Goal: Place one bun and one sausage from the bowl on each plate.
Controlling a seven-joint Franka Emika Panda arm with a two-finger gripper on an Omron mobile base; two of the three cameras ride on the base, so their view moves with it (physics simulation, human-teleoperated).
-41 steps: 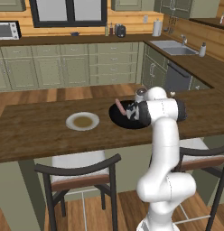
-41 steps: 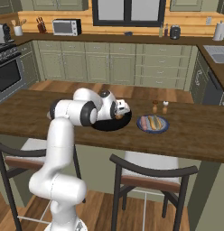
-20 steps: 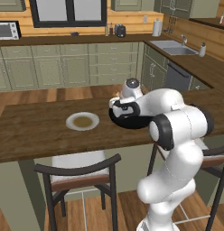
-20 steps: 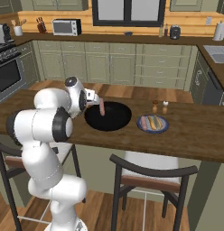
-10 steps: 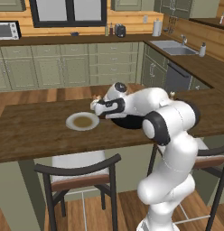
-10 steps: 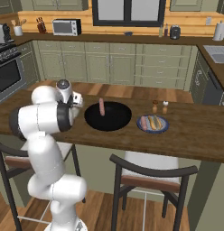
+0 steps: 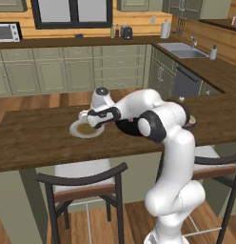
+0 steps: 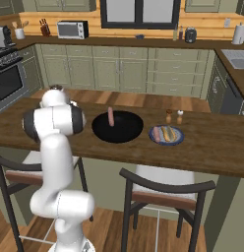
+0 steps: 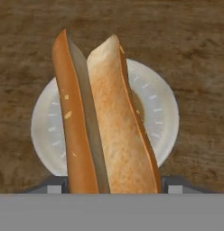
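Observation:
My gripper [image 9: 113, 189] is shut on a split bun [image 9: 105, 122], tan outside and pale inside, held just above the white plate [image 9: 164, 113] with the tan-brown centre. From the left base, the gripper [image 7: 85, 116] hovers over that plate [image 7: 77, 132] on the wooden counter. The wide black bowl [image 8: 119, 129] sits mid-counter with one sausage [image 8: 110, 116] lying in it. To its right, the greyish-blue plate [image 8: 178, 138] carries a bun and a sausage.
Two small shakers [image 8: 173, 116] stand just behind the blue plate. Dark stools [image 7: 86, 178] are tucked under the counter's near edge. Bare wood counter [image 7: 29, 143] stretches left of the white plate.
The arm has swung left from the black bowl across the counter, carrying the bun, and now holds it over the white plate.

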